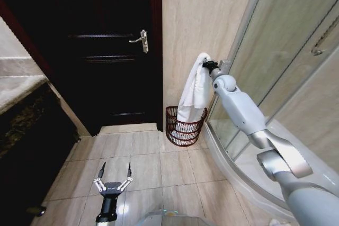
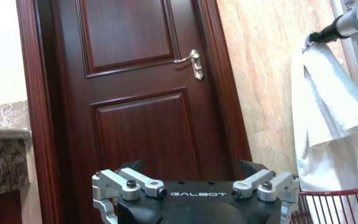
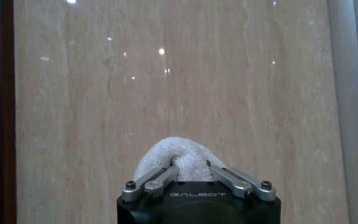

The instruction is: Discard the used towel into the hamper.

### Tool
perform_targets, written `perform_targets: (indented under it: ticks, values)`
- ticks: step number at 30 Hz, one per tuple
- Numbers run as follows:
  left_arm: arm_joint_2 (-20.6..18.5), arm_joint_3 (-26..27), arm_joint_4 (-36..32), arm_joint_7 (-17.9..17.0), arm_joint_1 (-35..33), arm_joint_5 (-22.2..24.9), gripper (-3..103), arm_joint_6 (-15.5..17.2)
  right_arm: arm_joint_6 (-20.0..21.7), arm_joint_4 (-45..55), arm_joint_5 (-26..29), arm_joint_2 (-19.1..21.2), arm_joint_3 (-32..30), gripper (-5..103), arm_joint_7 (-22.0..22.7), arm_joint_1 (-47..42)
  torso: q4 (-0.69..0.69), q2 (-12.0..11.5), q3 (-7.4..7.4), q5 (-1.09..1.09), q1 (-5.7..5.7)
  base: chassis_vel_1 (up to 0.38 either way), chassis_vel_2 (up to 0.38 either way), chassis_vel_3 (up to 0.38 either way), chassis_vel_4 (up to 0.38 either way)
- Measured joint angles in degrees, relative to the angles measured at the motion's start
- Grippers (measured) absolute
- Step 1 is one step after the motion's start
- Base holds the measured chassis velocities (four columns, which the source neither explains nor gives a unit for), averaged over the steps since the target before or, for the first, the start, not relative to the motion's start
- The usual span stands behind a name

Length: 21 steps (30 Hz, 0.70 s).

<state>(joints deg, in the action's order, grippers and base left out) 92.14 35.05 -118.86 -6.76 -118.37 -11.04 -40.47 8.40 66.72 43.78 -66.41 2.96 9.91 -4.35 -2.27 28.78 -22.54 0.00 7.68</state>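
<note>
A white towel (image 1: 194, 89) hangs from my right gripper (image 1: 208, 65), which is shut on its top fold close to the beige wall. Its lower end dips into the hamper (image 1: 184, 126), a dark red-brown wire basket on the floor by the wall. The right wrist view shows the towel (image 3: 177, 156) bunched between the shut fingers. My left gripper (image 1: 112, 174) hangs low over the floor tiles, open and holding nothing. From the left wrist view, the towel (image 2: 331, 121) drapes down past the hamper rim (image 2: 344, 190).
A dark wooden door (image 1: 106, 51) with a metal handle (image 1: 141, 40) is left of the hamper. A curved glass shower enclosure (image 1: 296, 51) and its raised base stand to the right. A stone counter (image 1: 21, 104) is at the left. Tiled floor lies open between.
</note>
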Motion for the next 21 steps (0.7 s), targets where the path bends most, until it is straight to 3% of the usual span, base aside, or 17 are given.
perform_targets:
  ticks: [21]
  values:
    - [0.0, -0.6, -1.7, -0.2, -2.8, -1.5, 100, -1.6, -0.4, 2.1, -0.1, 1.0, -0.4, 7, 0.2, -2.0, 0.01, -5.2, 3.24, 0.01, -1.92, 0.0, 0.0, 0.0, 0.0]
